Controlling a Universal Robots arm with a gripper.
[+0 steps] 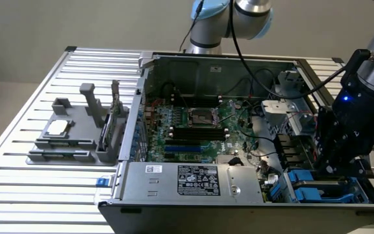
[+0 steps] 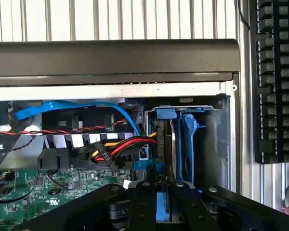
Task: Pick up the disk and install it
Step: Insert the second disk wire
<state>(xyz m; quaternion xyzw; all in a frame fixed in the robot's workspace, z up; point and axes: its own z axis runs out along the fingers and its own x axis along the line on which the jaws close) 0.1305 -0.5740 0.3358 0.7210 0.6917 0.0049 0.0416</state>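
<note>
A slatted metal table [image 1: 18, 161] stands before a plain pale wall and carries an open computer case [image 1: 174, 217] lying on its side. In the exterior view the green motherboard [image 1: 194, 131] sits at the centre of the case. At six o'clock from it, along the near wall, lies the grey power-supply box [image 1: 194, 183] with its black label. Well apart from the case, at nine o'clock, a grey fixture [image 1: 70, 136] rests on the slats with a small square silver chip [image 1: 57, 127] on it.

The arm [image 1: 233, 19] rises at twelve o'clock behind the case. Its black gripper [image 1: 333, 168] hangs at four o'clock from the motherboard, over the corner bay where blue plastic shows.

In the wrist view the disk [image 2: 185, 139] stands on edge inside that metal bay, its blue carrier running along a thin silver side. The gripper [image 2: 160, 190] is clenched on the disk, with a strip of the blue carrier filling the narrow gap between its black fingers [image 2: 142, 197]. Just beside the bay, red, yellow and black cables [image 2: 130, 144] meet a plug, and a flat blue cable [image 2: 77, 106] arcs over them. A black keyboard [image 2: 274, 82] lies on the slats outside the case wall
</note>
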